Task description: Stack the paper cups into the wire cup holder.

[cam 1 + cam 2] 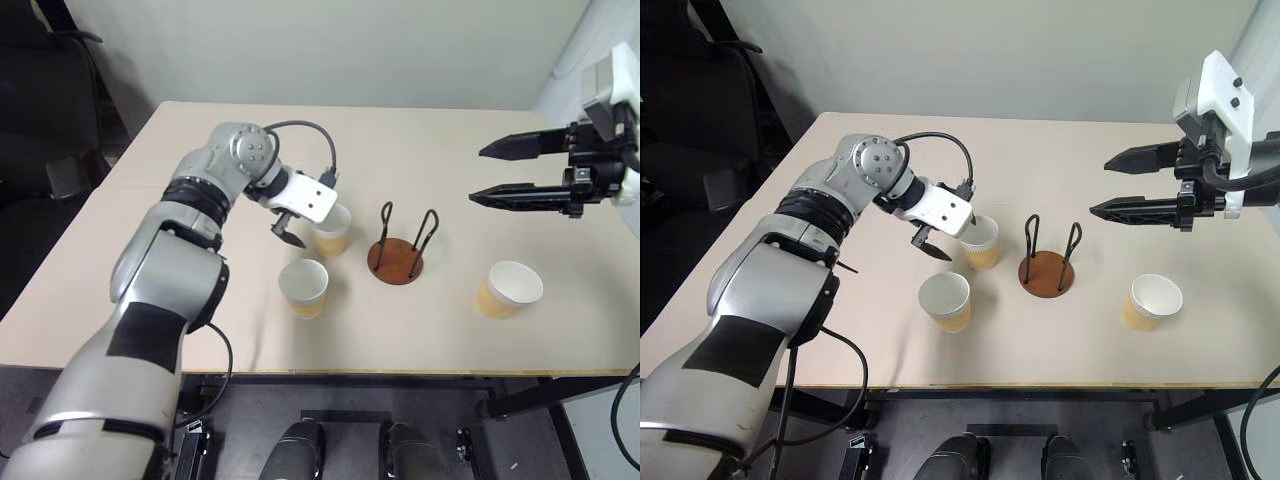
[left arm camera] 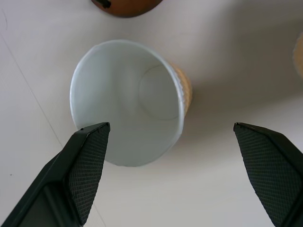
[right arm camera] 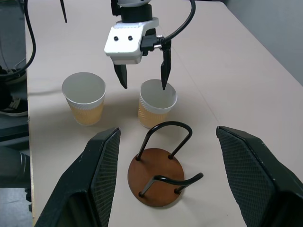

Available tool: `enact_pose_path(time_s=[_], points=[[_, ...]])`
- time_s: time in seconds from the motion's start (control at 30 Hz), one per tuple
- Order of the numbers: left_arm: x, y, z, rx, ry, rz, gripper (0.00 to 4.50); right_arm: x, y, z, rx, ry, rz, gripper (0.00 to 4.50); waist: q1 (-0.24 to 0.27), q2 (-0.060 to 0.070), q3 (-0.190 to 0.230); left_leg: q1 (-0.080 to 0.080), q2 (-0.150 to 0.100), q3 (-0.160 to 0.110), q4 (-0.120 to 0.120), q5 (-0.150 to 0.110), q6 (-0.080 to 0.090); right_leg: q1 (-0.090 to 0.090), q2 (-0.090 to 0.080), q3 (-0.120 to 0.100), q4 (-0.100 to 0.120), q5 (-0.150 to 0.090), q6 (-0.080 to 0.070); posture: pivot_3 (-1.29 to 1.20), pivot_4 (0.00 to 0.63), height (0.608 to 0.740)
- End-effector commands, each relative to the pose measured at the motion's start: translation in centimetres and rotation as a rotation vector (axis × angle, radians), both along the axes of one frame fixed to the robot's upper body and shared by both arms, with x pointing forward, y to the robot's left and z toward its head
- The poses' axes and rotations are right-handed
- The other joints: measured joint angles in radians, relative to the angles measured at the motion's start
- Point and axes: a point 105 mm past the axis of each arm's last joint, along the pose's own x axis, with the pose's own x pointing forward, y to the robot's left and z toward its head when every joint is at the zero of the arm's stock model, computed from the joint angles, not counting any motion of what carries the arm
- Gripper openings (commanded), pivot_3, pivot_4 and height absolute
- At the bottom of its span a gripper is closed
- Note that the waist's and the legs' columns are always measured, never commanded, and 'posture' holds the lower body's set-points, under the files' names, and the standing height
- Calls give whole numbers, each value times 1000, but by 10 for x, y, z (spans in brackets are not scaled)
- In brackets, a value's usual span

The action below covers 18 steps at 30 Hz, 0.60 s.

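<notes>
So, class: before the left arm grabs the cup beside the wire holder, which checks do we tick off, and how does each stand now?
1. Left tool open: ok.
2. Target cup upright, mouth up: ok.
3. Fingers straddle the cup: not ok; one finger is over its mouth.
4. Wire cup holder upright and holding no cup: ok.
5. Right tool open, raised away from the cups: ok.
6. Other two cups standing apart from the target: ok.
</notes>
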Motion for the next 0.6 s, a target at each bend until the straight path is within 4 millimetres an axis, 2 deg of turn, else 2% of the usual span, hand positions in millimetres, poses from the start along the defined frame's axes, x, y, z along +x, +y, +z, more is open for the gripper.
enact_pose_path(time_s=[0.03,0.2,0.3,0.37,0.6], points=[[2,-8,8,-19,-38,-19,4500,-7,-1,13,3,-61,2,3231,2,0,0,0,-1,1,0,0,0,0,1,-2,0,0,0,0,150,740],[1,-15,6,-14,-48,-41,4500,-7,-1,13,11,-59,2,3231,2,0,0,1,-1,2,0,0,0,0,2,-2,0,0,1,0,150,740],[0,-20,5,-7,-39,-58,3881,-6,-1,12,9,-55,-1,3270,3,0,0,0,0,2,0,0,0,0,0,0,0,1,1,0,150,740],[-2,-18,3,19,-19,-65,3241,-5,-2,12,11,-53,-5,3270,3,0,0,0,0,1,1,0,0,0,-1,0,0,1,1,0,150,740],[-10,-6,-2,107,50,-80,527,-5,-6,14,25,-48,-19,3270,2,0,0,1,0,2,1,0,0,0,1,0,0,1,2,0,150,740]])
